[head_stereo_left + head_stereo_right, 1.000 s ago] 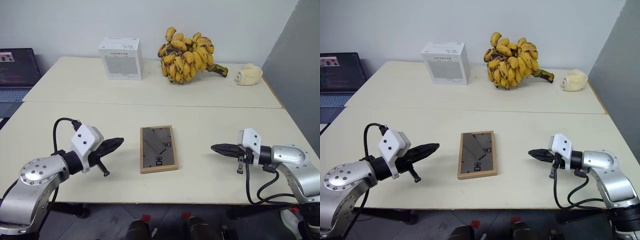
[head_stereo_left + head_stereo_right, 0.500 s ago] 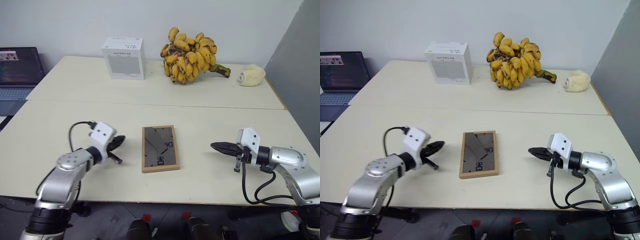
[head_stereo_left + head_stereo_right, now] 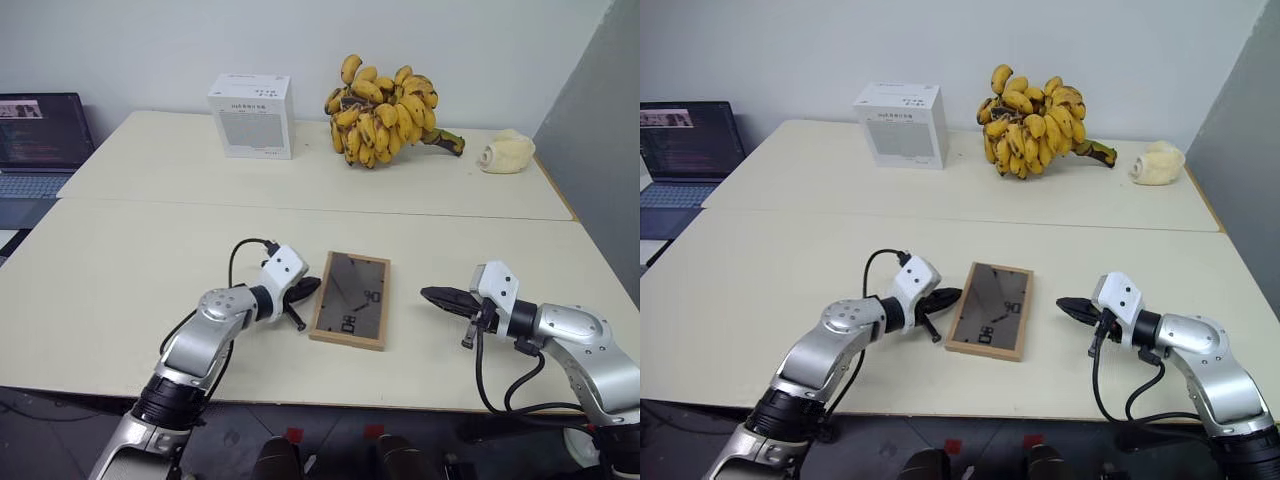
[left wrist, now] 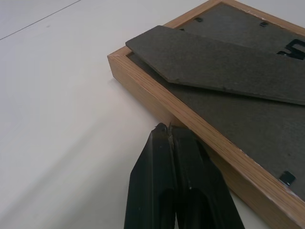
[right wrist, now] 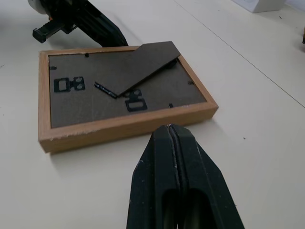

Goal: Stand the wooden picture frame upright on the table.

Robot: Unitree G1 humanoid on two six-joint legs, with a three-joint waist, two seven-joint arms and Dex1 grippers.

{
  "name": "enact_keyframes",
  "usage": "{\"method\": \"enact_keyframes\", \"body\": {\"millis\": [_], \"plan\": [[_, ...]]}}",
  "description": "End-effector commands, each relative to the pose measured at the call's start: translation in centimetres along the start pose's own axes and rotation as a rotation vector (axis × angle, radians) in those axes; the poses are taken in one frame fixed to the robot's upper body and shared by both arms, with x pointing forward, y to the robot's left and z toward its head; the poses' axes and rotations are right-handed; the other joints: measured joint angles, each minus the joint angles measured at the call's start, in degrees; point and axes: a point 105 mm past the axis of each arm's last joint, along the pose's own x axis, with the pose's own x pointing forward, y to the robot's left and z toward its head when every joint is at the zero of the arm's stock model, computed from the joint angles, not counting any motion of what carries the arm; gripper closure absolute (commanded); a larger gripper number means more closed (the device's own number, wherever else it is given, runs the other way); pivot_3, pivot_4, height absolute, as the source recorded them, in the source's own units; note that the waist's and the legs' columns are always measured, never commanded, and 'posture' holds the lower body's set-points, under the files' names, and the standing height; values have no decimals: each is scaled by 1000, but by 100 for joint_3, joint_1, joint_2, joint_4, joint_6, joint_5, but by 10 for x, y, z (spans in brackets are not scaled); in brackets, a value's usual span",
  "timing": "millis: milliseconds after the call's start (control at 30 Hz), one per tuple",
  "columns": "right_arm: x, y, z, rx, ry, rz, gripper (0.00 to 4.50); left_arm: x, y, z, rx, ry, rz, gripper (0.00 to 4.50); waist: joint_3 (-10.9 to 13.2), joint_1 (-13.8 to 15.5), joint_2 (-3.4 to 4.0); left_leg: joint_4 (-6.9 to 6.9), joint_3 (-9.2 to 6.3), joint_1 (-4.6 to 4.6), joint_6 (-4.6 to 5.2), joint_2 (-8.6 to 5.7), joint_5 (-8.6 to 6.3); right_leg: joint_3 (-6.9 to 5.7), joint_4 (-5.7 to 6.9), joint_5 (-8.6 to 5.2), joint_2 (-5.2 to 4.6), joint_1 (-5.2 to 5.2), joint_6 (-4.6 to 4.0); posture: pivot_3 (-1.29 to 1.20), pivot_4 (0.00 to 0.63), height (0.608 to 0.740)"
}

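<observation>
The wooden picture frame (image 3: pixel 350 300) lies flat on the table (image 3: pixel 150 260), back side up and skewed. Its dark stand flap (image 4: pixel 228 62) is lifted a little off the back. My left gripper (image 3: pixel 310 286) is shut and empty. Its tip (image 4: pixel 164 129) rests against the frame's left long edge. My right gripper (image 3: pixel 430 295) is also shut and empty. It points at the frame's right edge from a short gap away (image 5: pixel 171 129), and the frame (image 5: pixel 124 90) lies just beyond its tip.
At the table's far side stand a white box (image 3: pixel 250 115), a big bunch of bananas (image 3: pixel 385 100) and a cream-coloured object (image 3: pixel 505 152). A laptop (image 3: pixel 35 140) sits off to the left. A grey wall (image 3: pixel 600 150) borders the right side.
My left gripper has swung right and reached the frame's left edge. The frame has slid toward the right gripper and turned askew. The right gripper stayed put.
</observation>
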Motion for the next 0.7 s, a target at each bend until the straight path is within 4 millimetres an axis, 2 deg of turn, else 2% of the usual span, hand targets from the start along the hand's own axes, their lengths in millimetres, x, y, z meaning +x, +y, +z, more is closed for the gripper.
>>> {"method": "enact_keyframes", "body": {"millis": [33,200,400,533,567,700], "plan": [[-3,-4,10,-47,-22,-34,4500,-6,-2,12,40,-27,-27,4459,0,-3,0,0,0,0,0,0,0,0,0,0,0,0,0,0,150,740],[-7,-13,-7,-163,72,-69,4500,-32,9,3,-28,38,-37,4459,0,-9,0,0,0,1,0,0,0,0,0,0,0,-1,1,0,150,740],[-7,-26,-22,-282,163,-95,4500,-63,4,-6,-241,138,-197,4459,0,-17,4,0,1,1,0,2,0,-1,2,-7,0,-3,10,0,150,740],[-4,-26,-33,-375,220,-83,4500,-68,5,-1,-495,117,-307,3842,1,-18,5,0,0,1,0,1,0,-3,2,-11,0,-2,18,0,150,740],[-3,-25,-35,-385,225,-83,4500,-67,8,-1,-549,110,-315,3560,1,-11,5,0,0,1,0,1,0,-6,3,-13,0,-4,21,0,150,740],[-1,-23,-39,-443,247,-78,4500,-60,15,0,-665,109,-324,2698,1,-13,5,1,-2,0,0,1,0,-7,5,-14,0,-4,22,0,150,740]]}}
